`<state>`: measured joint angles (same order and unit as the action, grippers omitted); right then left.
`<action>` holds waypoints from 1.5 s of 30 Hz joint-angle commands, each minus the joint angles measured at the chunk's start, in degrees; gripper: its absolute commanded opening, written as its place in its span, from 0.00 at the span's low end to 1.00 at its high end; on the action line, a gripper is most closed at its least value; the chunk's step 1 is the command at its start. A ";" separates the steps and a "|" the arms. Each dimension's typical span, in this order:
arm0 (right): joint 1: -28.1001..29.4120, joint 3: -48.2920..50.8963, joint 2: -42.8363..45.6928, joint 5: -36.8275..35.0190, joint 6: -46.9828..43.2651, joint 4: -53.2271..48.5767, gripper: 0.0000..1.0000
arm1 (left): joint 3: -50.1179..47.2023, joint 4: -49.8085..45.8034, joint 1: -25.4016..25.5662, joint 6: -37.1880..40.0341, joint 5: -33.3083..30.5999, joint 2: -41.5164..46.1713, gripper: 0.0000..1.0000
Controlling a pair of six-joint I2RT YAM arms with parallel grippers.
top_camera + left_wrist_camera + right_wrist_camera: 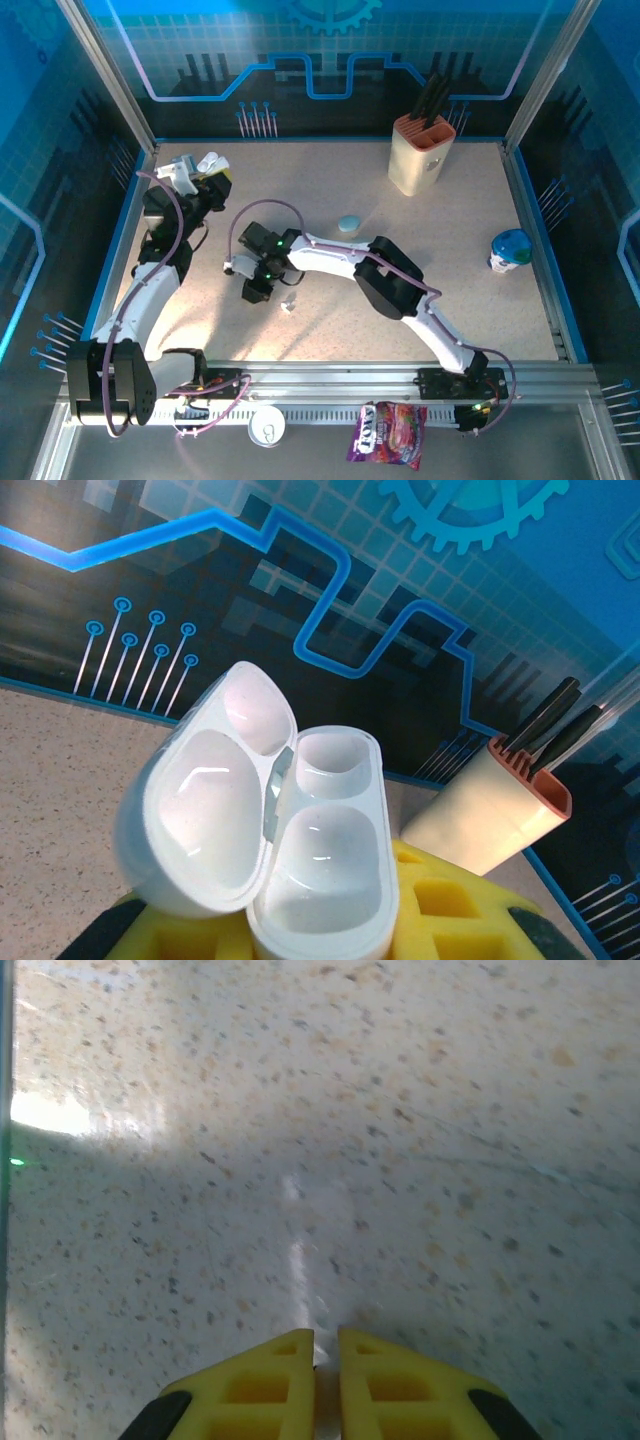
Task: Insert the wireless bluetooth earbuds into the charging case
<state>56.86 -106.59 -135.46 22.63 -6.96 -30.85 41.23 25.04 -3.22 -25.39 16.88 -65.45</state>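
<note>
Over speckled tabletop (450, 260), left claw (320, 930) grips a glossy rounded charging case (300, 850).

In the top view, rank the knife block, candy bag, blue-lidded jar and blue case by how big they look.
Largest: knife block and candy bag, which look alike, so unranked.
Then: jar.
Smallest: blue case.

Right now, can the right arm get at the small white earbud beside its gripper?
Probably yes: the earbud lies on the table close to the right gripper, nothing between; its shut jaws must open.
</note>
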 commanded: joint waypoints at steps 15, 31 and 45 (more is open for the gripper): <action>-10.08 18.95 13.76 0.73 6.51 11.49 0.34 | 1.45 1.77 -0.47 -1.30 3.42 -0.38 0.09; -3.72 4.21 3.09 0.63 -0.92 0.18 0.50 | 1.20 0.89 -0.48 0.62 2.71 0.23 0.09; -1.77 4.13 1.91 -3.21 -4.56 -3.44 0.35 | 0.86 1.52 -0.47 1.70 3.09 -0.38 0.09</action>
<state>54.26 -102.65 -133.10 19.86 -10.35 -31.53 41.23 25.10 -3.22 -25.12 18.94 -65.67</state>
